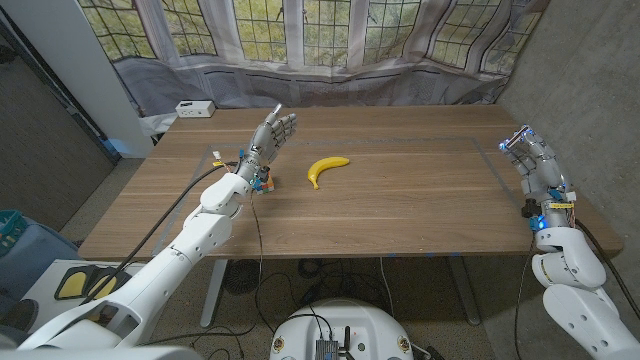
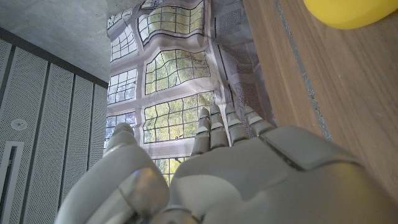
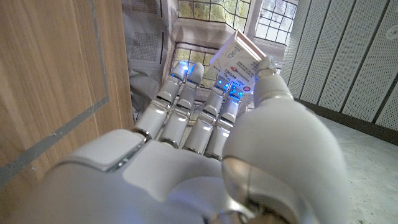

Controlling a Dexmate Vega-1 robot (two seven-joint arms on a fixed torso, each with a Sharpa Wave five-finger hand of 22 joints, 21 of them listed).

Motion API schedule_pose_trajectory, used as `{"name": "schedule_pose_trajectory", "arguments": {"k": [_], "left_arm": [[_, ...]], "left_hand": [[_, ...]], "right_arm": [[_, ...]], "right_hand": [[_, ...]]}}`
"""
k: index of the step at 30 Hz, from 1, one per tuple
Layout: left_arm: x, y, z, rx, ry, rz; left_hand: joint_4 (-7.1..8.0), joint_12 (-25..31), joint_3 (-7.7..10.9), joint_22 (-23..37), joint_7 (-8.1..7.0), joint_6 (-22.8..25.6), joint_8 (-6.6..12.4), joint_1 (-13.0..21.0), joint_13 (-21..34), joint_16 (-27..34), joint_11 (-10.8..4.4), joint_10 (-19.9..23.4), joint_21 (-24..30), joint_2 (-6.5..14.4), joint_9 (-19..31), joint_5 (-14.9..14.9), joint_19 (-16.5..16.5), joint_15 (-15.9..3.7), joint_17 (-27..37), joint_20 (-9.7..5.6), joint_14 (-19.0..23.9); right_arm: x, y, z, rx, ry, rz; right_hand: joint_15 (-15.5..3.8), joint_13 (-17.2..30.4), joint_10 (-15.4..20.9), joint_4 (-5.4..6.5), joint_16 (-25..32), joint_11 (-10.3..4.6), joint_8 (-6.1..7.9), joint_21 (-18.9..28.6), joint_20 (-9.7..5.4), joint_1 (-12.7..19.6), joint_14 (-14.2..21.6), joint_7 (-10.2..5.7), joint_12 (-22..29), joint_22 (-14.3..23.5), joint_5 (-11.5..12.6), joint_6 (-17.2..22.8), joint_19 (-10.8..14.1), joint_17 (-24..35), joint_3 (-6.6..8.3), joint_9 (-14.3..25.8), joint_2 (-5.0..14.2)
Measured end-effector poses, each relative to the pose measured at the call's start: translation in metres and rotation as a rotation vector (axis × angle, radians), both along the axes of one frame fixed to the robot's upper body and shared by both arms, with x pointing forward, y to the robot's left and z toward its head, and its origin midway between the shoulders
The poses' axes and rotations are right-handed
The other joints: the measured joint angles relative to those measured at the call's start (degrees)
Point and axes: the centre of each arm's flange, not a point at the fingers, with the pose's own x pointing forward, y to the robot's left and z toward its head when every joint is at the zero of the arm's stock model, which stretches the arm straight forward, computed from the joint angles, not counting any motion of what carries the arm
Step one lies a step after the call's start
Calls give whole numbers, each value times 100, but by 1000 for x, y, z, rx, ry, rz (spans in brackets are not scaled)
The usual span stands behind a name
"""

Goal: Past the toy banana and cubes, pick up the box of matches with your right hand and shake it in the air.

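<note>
My right hand (image 1: 537, 168) is raised at the table's right edge, off the surface. In the right wrist view this hand (image 3: 211, 149) pinches a small white matchbox (image 3: 235, 59) with red and blue print between its thumb and fingertips. In the head view the matchbox (image 1: 514, 143) shows as a pale spot at those fingertips. The yellow toy banana (image 1: 327, 168) lies mid-table, and its end shows in the left wrist view (image 2: 339, 12). Small coloured cubes (image 1: 266, 183) sit left of it, partly hidden by my left arm. My left hand (image 1: 273, 134) is lifted above the cubes, fingers spread and holding nothing.
The wooden table (image 1: 400, 210) has a thin taped outline around its working area. A small white box (image 1: 193, 108) sits at the back left corner. Curtains and windows stand behind the table's far edge.
</note>
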Motion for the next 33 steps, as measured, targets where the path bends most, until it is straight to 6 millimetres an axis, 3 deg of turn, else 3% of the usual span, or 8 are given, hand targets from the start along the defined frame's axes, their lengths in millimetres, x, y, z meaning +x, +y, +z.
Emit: {"name": "schedule_pose_trajectory", "arguments": {"k": [33], "left_arm": [[-7,4,-1,-1,-6,22]], "left_hand": [[1,0,0,0,0,0,0,-30,0,0,0,0,0,30,0,0,0,0,0,0,0]], "right_arm": [[-37,-21,12,-304,207,-307]], "right_hand": [[61,-3,-83,-18,-40,83,-90,-45,61,2,-146,-4,-35,-1,17,-7,-123,61,17,0,-1]]}}
